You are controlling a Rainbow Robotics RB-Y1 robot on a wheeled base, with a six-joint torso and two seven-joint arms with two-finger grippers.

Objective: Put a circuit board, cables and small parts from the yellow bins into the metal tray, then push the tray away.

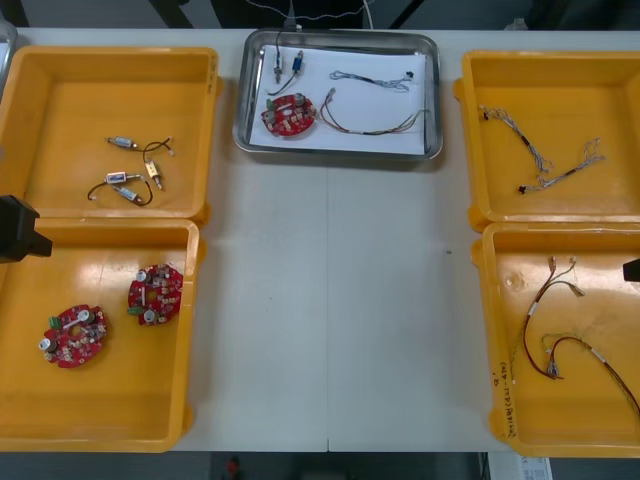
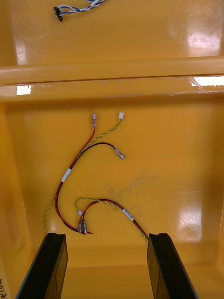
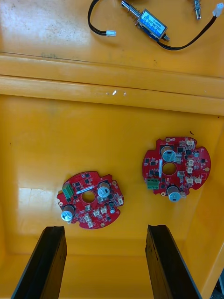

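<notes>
The metal tray (image 1: 432, 95) stands at the table's far middle, white inside, holding a round red circuit board (image 1: 289, 114), two small metal parts with black cables (image 1: 283, 68), a blue and white cable (image 1: 375, 80) and a red and yellow cable (image 1: 370, 125). My left gripper (image 3: 105, 261) hangs open over the near left bin, above two red circuit boards (image 3: 91, 199) (image 3: 176, 167). My right gripper (image 2: 107, 266) hangs open over the near right bin, above red and yellow cables (image 2: 88, 187). The arms show at the front view's edges, left (image 1: 18, 230) and right (image 1: 631, 269).
The far left yellow bin (image 1: 205, 100) holds small metal parts with black cables (image 1: 135, 175). The far right bin (image 1: 475, 140) holds blue and white cables (image 1: 550, 160). Bare table lies between the bins in front of the tray.
</notes>
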